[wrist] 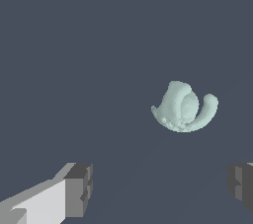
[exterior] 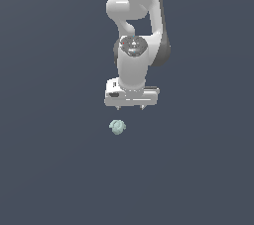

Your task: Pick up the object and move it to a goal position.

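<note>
The object (exterior: 117, 127) is a tiny pale teal-green knobbly blob lying on the dark grey floor, a little toward the exterior view's left of my gripper (exterior: 131, 107). The white gripper hangs above and behind it, apart from it, with its two short fingertips spread wide. In the wrist view the object (wrist: 184, 108) shows as a curled, lumpy shape ahead of the open gripper (wrist: 160, 188). One dark finger pad (wrist: 79, 188) and the other pad (wrist: 242, 186) stand far apart with nothing between them.
A plain dark grey floor (exterior: 49, 169) fills both views. The white arm (exterior: 136, 30) rises behind the gripper.
</note>
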Robot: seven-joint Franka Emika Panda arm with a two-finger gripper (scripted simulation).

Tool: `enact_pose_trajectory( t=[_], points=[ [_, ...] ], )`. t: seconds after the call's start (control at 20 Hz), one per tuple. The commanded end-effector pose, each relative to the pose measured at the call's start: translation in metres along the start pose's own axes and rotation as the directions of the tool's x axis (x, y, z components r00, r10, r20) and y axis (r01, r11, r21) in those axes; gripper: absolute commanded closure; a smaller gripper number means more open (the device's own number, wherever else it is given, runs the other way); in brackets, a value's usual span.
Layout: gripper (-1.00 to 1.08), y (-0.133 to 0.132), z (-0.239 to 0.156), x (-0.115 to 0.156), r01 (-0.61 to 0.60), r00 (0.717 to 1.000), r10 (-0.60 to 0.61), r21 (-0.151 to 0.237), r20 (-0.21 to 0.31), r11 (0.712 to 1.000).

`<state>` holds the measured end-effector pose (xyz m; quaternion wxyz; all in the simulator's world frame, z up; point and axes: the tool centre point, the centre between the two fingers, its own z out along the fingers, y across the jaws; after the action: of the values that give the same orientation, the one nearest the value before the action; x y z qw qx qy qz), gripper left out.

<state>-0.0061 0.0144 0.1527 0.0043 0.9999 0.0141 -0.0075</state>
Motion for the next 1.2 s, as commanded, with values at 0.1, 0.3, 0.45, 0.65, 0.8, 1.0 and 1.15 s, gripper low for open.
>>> enact_pose_trajectory(
  t=[0.1, 0.3, 0.45, 0.65, 0.8, 1.0, 1.15],
  points=[
    [-0.92, -0.001, -0.001, 0.000, 0.005, 1.000, -0.005, -0.001, -0.002, 1.000],
    [-0.92, -0.007, -0.007, 0.004, 0.045, 0.999, -0.045, -0.007, -0.018, 0.999],
    [-0.92, -0.011, -0.012, 0.006, 0.073, 0.997, -0.074, -0.012, -0.028, 0.997],
    [-0.92, -0.012, -0.012, 0.006, 0.076, 0.997, -0.076, -0.013, -0.029, 0.997],
    [-0.92, -0.012, -0.012, 0.006, 0.070, 0.997, -0.070, -0.012, -0.028, 0.997],
    [-0.92, -0.011, -0.012, 0.007, 0.079, 0.996, -0.079, -0.013, -0.028, 0.997],
    [-0.92, -0.010, -0.010, 0.007, 0.098, 0.995, -0.099, -0.014, -0.027, 0.995]
  ],
)
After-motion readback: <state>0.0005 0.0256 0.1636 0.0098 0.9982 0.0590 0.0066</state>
